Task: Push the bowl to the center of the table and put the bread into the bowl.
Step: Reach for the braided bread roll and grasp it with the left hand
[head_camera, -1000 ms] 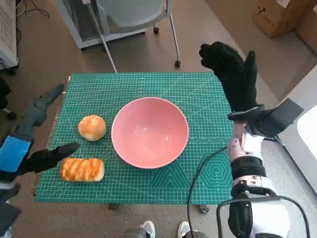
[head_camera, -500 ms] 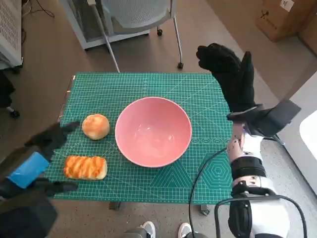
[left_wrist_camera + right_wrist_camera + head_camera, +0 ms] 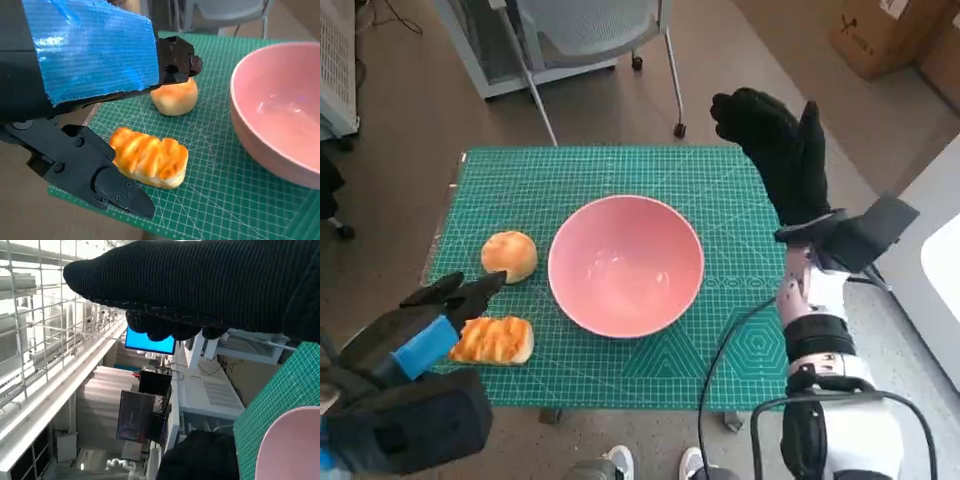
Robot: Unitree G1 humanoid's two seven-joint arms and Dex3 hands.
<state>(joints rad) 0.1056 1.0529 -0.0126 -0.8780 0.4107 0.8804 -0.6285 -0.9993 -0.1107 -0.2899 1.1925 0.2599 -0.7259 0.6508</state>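
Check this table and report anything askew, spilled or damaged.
Nothing stands out. The pink bowl sits upright and empty on the green mat. The round bun and the striped loaf lie whole beside it; no crumbs or spills show.

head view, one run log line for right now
bowl: mid-mat, empty | left hand: open, at striped bread | right hand: raised, holds nothing

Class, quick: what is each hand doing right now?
Left hand: open, holding nothing, beside the long bread.
Right hand: open, raised, holding nothing.
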